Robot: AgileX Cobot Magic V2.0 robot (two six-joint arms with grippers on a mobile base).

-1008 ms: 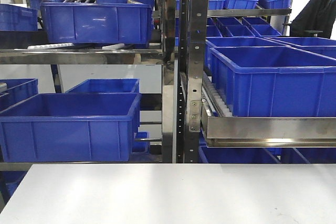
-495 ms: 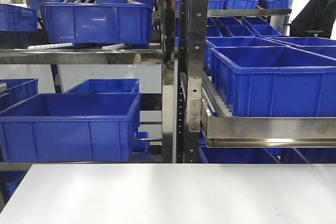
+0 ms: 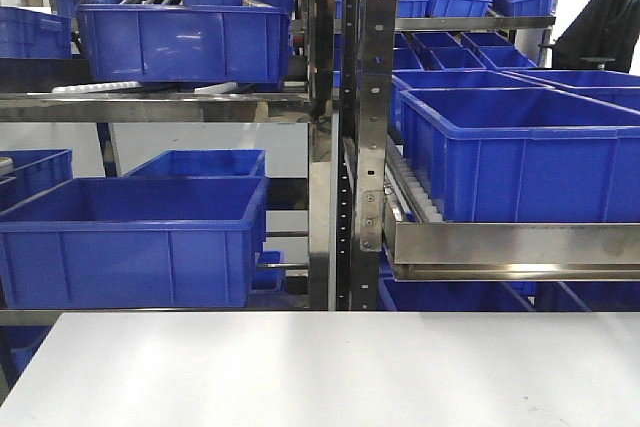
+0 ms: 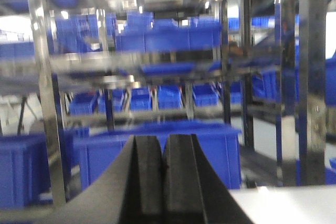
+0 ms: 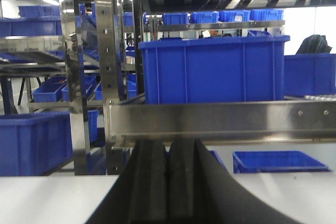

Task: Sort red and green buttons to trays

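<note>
No buttons and no trays show in any view. My left gripper [image 4: 164, 145] is shut, its two black pads pressed together with nothing between them, and it faces the shelving; that view is blurred. My right gripper [image 5: 168, 148] is also shut and empty, held level above the white table [image 5: 42, 198] and facing the rack. Neither gripper appears in the front view.
A white table [image 3: 320, 367] fills the near ground. Behind it stands a steel rack [image 3: 340, 127] holding several deep blue crates [image 3: 130, 237], with a steel rail [image 5: 220, 121] at gripper height on the right. A dark garment [image 3: 605, 22] hangs at far right.
</note>
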